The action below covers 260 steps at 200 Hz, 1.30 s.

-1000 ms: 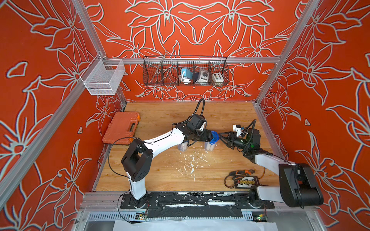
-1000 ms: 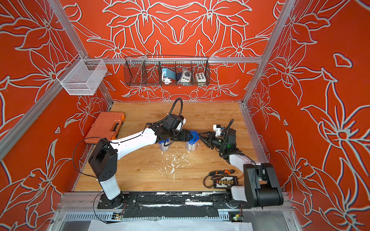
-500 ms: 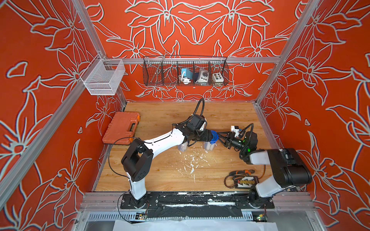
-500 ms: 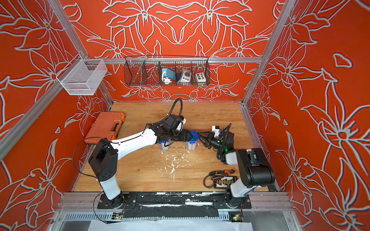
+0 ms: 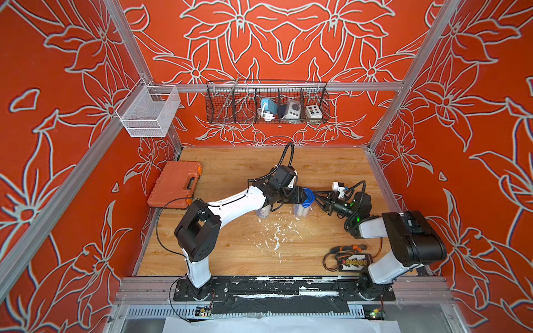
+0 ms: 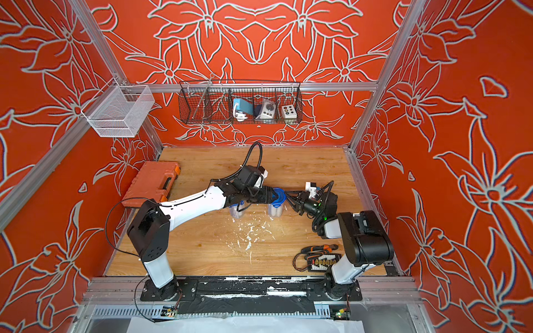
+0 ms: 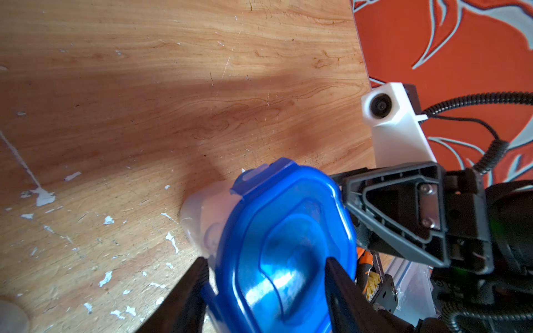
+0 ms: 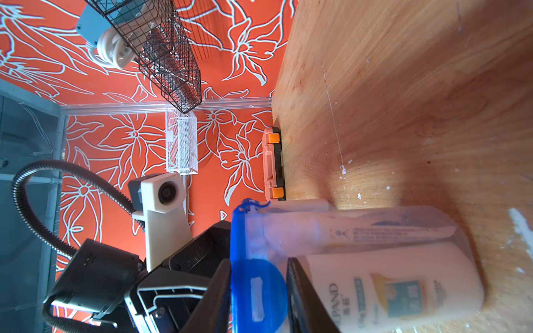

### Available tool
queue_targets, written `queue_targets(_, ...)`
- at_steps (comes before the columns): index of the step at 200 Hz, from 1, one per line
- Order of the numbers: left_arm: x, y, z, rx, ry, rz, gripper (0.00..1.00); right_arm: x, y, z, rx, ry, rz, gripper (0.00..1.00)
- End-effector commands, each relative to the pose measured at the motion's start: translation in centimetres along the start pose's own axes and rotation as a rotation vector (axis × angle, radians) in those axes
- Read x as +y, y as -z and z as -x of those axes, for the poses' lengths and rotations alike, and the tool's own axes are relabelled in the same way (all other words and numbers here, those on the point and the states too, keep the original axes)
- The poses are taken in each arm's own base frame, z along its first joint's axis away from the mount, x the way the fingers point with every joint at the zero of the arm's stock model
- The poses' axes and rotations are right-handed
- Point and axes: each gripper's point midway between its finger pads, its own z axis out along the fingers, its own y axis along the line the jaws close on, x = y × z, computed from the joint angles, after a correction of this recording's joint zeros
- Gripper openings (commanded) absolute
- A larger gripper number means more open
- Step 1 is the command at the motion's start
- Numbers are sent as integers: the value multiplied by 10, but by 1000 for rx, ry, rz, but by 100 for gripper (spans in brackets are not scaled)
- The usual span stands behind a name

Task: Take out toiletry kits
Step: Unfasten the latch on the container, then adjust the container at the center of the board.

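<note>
left tub: the left tub (image 5: 263,212) stands on the counter (image 5: 230,253), mostly hidden under the left arm. I cannot tell whether it is lidded or what it holds.
left gripper: the left gripper (image 7: 265,262) straddles the blue lid (image 7: 288,245) with a finger close against each side. I cannot tell whether it is squeezing.
right tub: the right tub (image 5: 301,210) stands upright mid-counter with the blue lid on top.
toiletry kits: the toiletry kits (image 8: 389,291) are not out. One kit's white bottle (image 8: 403,294) and tube (image 8: 375,230) lie inside the right tub, behind its clear wall.
right gripper: the right gripper (image 8: 258,261) pinches a tab at the lid's edge.
progress: early, I judge, with nothing unpacked. Still to do are freeing the tabs, lifting the lid, emptying this tub, then the other.
</note>
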Motion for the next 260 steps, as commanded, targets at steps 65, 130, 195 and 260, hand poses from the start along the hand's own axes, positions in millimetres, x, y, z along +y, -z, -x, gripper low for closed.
queue_targets(65, 60, -23, -62, 164, 12, 229, 55, 7, 8, -4, -4, 20, -25, 25)
queue_targets(130, 60, -23, -62, 159, 19, 239, 54, 19, 31, -5, -25, 162, -219, 31)
queue_targets(195, 6, -4, -14, 75, -18, 110, 71, -4, 89, -16, -35, 364, -715, 46)
queue_targets(260, -9, 9, 15, 24, -99, 127, 74, -3, 79, -37, 70, 543, -896, 51)
